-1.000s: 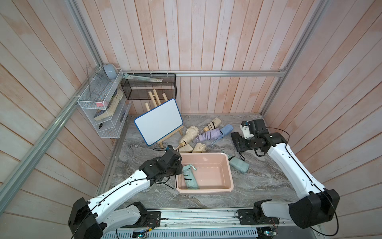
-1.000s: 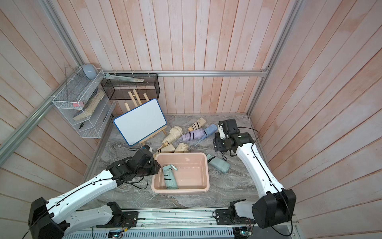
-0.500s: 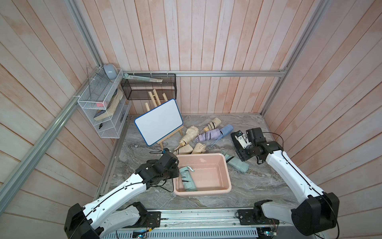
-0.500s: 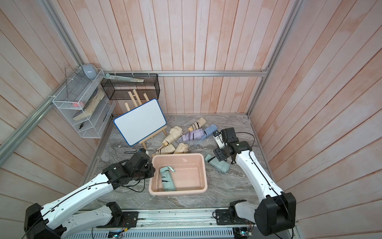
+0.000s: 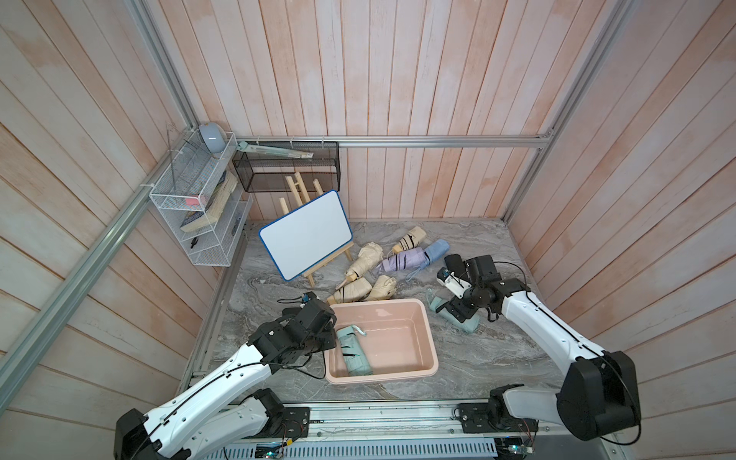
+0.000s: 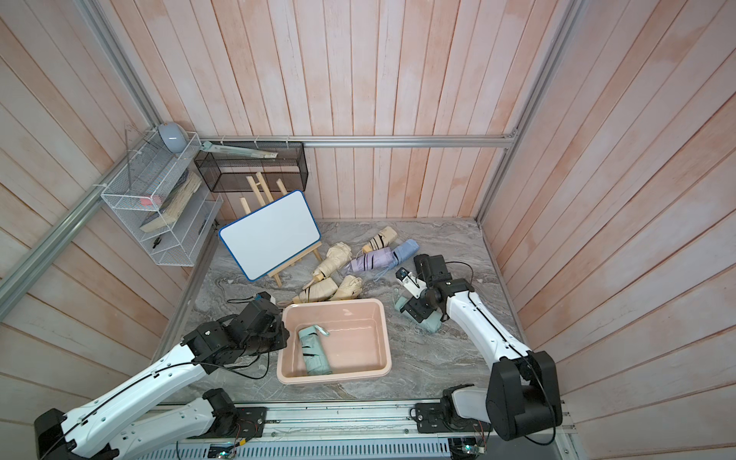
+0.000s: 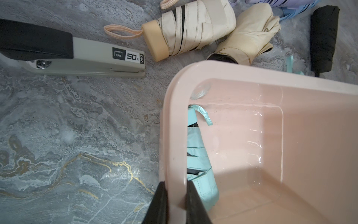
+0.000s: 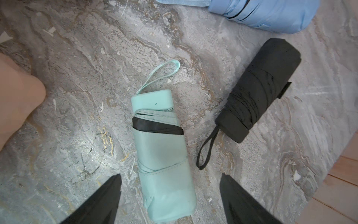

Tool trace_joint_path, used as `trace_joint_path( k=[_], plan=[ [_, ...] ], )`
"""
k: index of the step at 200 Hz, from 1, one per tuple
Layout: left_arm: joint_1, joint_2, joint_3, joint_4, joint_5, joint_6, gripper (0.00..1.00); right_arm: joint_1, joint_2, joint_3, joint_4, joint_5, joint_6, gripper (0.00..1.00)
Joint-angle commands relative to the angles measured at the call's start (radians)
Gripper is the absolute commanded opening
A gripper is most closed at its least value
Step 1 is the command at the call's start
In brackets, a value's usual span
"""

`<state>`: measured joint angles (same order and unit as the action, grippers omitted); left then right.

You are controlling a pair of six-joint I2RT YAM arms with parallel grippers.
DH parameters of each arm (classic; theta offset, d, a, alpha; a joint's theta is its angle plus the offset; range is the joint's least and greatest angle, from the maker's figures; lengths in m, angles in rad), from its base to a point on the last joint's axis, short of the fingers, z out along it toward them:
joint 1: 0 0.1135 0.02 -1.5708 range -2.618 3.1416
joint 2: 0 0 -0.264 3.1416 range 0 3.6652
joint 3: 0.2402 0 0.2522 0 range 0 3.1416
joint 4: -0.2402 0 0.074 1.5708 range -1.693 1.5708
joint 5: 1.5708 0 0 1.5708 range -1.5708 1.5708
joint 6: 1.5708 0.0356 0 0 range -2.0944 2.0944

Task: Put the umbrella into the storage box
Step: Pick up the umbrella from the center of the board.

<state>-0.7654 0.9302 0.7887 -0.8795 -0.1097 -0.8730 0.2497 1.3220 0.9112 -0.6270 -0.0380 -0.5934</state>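
The grey marble tabletop point(image 5: 478, 358) carries everything, with a whiteboard point(image 5: 306, 235) leaning on an easel at its back left. The pale pink storage box point(image 5: 382, 378) sits near the front edge. Both top views show the boxed mint umbrella point(image 6: 314, 354) lying along its left wall. Behind the box is a pile of folded umbrellas point(image 5: 382, 271) in cream, lilac and blue.

Right of the box, the loose mint umbrella point(image 8: 164, 164) lies flat on the marble. The right arm covers most of it in the top views, but the right wrist view shows it whole. That view also shows a black umbrella point(image 8: 259, 93) just beside it, which I cannot make out for certain from above. Only the left wrist view shows a grey stapler point(image 7: 87, 58) near the box's corner.

In that view the left gripper point(image 7: 175, 183) is clamped on the box's rim, one finger inside and one outside. The right gripper point(image 8: 170, 175) is spread wide astride the loose mint umbrella, with marble showing between each finger and it.
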Motion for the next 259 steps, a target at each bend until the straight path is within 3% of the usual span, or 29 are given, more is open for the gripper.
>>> trace_joint_path(
  k=[1, 104, 161, 195, 259],
  plan=[
    [0.005, -0.018, -0.019, -0.024, -0.021, -0.037, 0.16, -0.003, 0.042, -0.022, 0.050, -0.042, -0.051, 0.87],
    [0.006, -0.023, -0.018, -0.030, -0.036, -0.055, 0.15, -0.009, 0.206, -0.077, 0.212, -0.007, -0.088, 0.87],
    [0.006, -0.026, -0.018, -0.022, -0.044, -0.057, 0.15, -0.020, 0.255, -0.094, 0.234, -0.006, -0.089, 0.80],
    [0.007, -0.021, -0.010, -0.006, -0.050, -0.051, 0.15, -0.021, 0.282, -0.093, 0.222, -0.036, -0.083, 0.69],
    [0.006, -0.004, -0.014, 0.039, -0.040, -0.099, 0.11, -0.026, 0.191, -0.120, 0.170, -0.097, -0.045, 0.35]
  ],
)
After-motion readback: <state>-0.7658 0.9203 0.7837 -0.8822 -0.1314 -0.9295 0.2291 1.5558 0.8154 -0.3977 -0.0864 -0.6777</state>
